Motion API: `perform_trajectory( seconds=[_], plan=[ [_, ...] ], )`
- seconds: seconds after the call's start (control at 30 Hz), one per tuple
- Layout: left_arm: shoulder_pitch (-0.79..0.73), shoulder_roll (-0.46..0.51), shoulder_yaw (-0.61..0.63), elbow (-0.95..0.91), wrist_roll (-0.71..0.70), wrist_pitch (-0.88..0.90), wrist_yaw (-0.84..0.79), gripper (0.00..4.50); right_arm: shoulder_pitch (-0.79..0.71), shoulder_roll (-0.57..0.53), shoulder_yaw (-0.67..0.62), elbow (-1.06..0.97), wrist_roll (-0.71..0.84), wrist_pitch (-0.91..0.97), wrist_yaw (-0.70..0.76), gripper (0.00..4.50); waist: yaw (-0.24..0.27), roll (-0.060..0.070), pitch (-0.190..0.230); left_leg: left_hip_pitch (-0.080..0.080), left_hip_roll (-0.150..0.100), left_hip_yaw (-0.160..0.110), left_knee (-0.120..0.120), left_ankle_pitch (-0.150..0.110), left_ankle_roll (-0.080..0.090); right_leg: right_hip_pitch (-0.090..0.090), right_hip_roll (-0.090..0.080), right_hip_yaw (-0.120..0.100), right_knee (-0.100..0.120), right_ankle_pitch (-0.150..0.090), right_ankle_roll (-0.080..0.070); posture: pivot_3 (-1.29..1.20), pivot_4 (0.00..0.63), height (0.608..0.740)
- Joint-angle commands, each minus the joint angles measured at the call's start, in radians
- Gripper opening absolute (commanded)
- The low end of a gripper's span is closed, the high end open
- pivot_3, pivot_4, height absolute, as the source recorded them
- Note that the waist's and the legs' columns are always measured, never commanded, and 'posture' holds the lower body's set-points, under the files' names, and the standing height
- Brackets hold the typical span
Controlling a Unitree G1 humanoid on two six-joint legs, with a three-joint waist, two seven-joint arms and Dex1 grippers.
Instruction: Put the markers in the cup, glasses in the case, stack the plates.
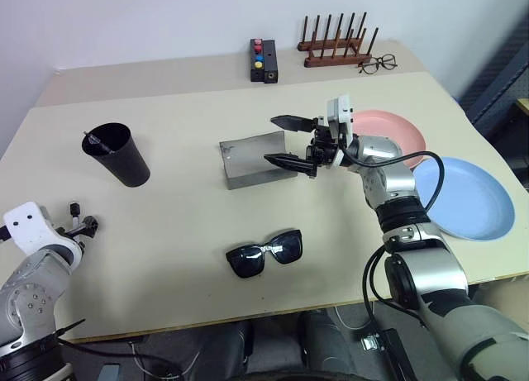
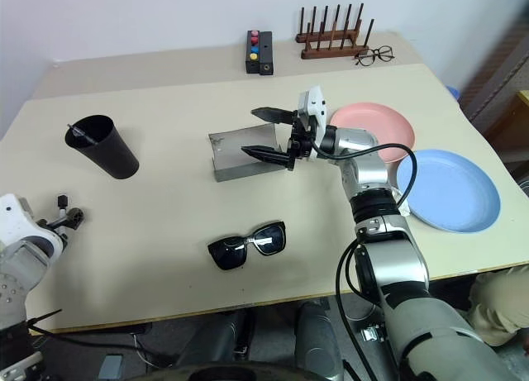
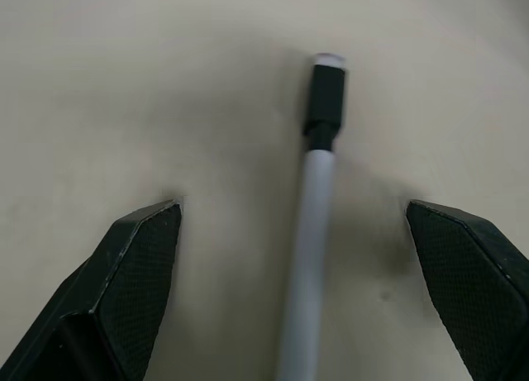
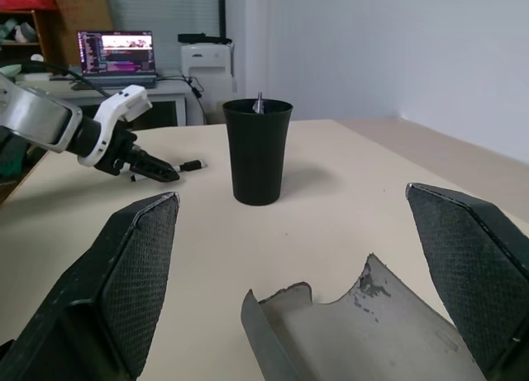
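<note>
The white marker (image 3: pixel 318 199) is lying flat on the table (image 1: pixel 182 257) near its left edge, its long axis running along the line of the left gripper (image 3: pixel 302 273), black cap pointing away from it. The jaws are standing wide apart on either side of the barrel, not touching it. It is looking light, stiff and smooth, likely to roll; mid-barrel seems the best hold. The right gripper (image 1: pixel 285 139) is hovering, spread wide, over the open case (image 1: pixel 252 160), near the table's middle.

A black cup (image 1: pixel 118 154) stands upright with the pen (image 1: pixel 97 140) inside. The white marker (image 3: pixel 312 207) lies flat on the table. Grey case (image 1: pixel 252 159) lies open; sunglasses (image 1: pixel 265 252) sit nearer. Pink plate (image 1: pixel 388 133) and blue plate (image 1: pixel 471 201) lie side by side, unstacked.
</note>
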Motion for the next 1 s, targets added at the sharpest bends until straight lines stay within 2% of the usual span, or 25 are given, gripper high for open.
perform_trajectory(
  seconds=[0.03, 0.33, 0.93, 0.97, 1.0],
  plan=[
    [-0.006, -0.012, 0.01, 0.056, 0.058, 0.015, 0.035, 4.42, -0.005, -0.005, -0.011, -0.054, 0.012, 0.012, 0.007, 4.5, 0.0, 0.002, -0.001, 0.0, 0.0, 0.0, 0.0, 0.0, 0.0, 0.0, 0.0, 0.0, 0.0, 0.0, 0.0, 0.0, 0.15, 0.74],
    [-0.073, -0.005, 0.012, 0.075, 0.086, 0.044, 0.024, 4.42, 0.07, -0.096, 0.09, -0.106, -0.051, 0.024, 0.177, 4.5, 0.003, 0.003, -0.003, 0.001, 0.0, 0.0, 0.0, 0.0, 0.0, 0.001, 0.0, 0.0, 0.0, 0.0, 0.0, 0.0, 0.15, 0.74],
    [-0.134, -0.009, 0.018, 0.075, 0.14, 0.092, -0.002, 4.42, 0.084, -0.097, 0.13, -0.109, -0.099, -0.016, 0.214, 4.5, 0.005, 0.003, -0.003, 0.001, 0.0, 0.0, 0.0, 0.0, -0.001, 0.002, 0.0, 0.0, 0.0, 0.0, 0.0, 0.0, 0.15, 0.74],
    [-0.139, -0.012, 0.019, 0.072, 0.143, 0.095, 0.0, 3.89, 0.084, -0.097, 0.131, -0.104, -0.103, -0.019, 0.214, 4.5, 0.005, 0.003, -0.003, 0.001, 0.0, 0.0, 0.0, 0.0, -0.001, 0.002, 0.0, 0.0, 0.0, 0.0, 0.0, 0.0, 0.15, 0.74],
    [-0.143, -0.015, 0.021, 0.071, 0.145, 0.097, 0.0, 3.63, 0.084, -0.096, 0.132, -0.1, -0.105, -0.02, 0.214, 4.5, 0.005, 0.003, -0.003, 0.001, 0.0, 0.0, 0.0, 0.0, -0.001, 0.002, 0.0, 0.0, 0.0, 0.0, 0.0, 0.0, 0.15, 0.74]
  ],
)
